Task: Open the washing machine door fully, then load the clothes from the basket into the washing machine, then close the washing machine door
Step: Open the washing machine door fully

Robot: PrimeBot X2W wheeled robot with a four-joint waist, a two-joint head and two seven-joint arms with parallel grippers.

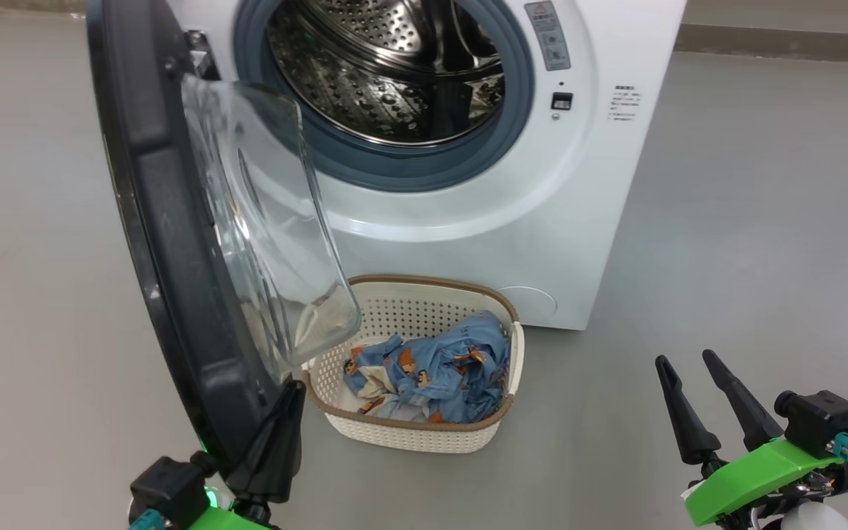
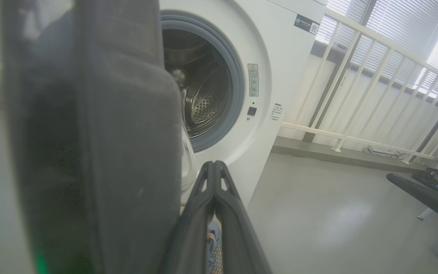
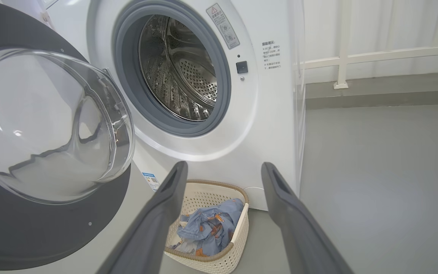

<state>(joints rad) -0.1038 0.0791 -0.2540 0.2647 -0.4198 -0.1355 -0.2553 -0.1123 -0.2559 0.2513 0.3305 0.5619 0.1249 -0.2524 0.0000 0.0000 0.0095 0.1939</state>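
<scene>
Black-rimmed glass door (image 1: pixel 166 221) stands swung out at the left of the white washing machine (image 1: pixel 601 184); cream basket (image 1: pixel 424 434) sits on the grey floor just in front of the machine, blue clothes (image 1: pixel 439 368) heaped inside; left gripper (image 1: pixel 293 391), fingers pressed together, sits at the door's near lower edge; right gripper (image 1: pixel 685 358) hangs near right, fingers apart, gripping nothing.

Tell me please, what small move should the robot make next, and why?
Probably push the washing machine door wider with the shut left claw, which sits at its lower rim. The door stands only partly open, and its glass juts out close to the basket of clothes.
</scene>
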